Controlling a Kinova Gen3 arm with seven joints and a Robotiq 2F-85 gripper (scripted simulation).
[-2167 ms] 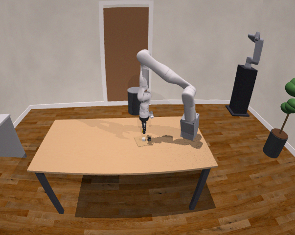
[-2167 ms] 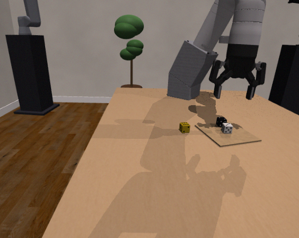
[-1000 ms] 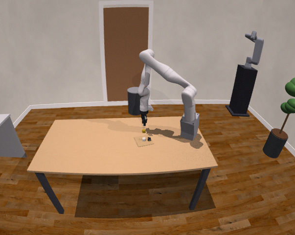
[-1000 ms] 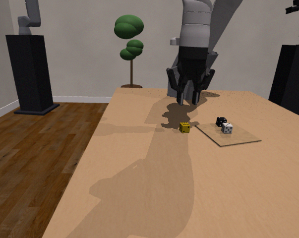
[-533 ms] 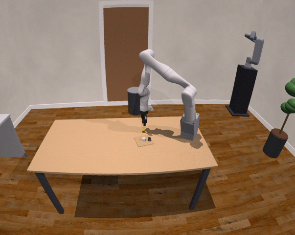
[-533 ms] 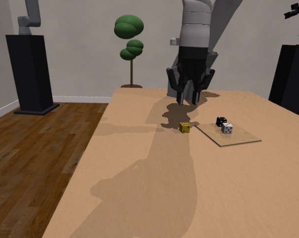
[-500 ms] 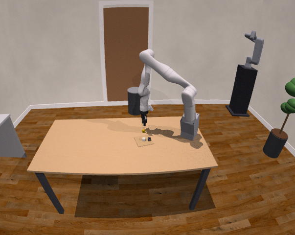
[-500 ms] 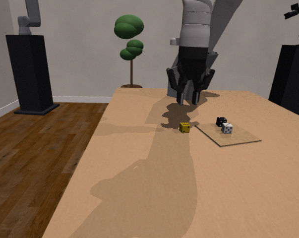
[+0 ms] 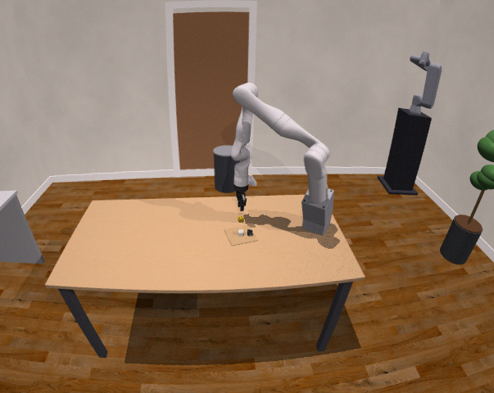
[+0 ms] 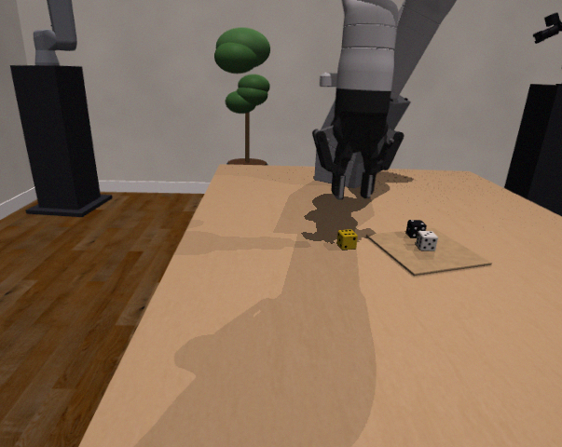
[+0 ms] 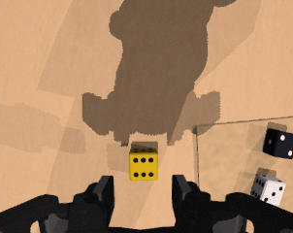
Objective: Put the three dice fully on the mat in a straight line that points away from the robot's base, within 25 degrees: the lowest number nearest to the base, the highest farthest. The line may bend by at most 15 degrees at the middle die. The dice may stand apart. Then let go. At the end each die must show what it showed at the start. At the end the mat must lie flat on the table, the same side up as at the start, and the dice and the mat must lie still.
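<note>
as tool (image 9: 242, 209) (image 10: 352, 193) (image 11: 143, 189) hangs, mat (image 9: 235, 239) (image 10: 446, 261) (image 11: 224, 155) lies flat.

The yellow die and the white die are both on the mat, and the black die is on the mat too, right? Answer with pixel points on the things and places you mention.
Not quite: the yellow die (image 9: 240, 219) (image 10: 347, 239) (image 11: 144, 165) sits on the table beside the mat (image 9: 234, 241) (image 10: 452, 260) (image 11: 219, 170), as the exterior view shows. The rest is right.

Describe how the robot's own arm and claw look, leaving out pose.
The arm is pale grey-white, with smooth rounded tubular segments and thin dark seam lines. The claw is black, with two jointed, angular fingers ending in narrow grey-black tips. No loose cables show.
</note>
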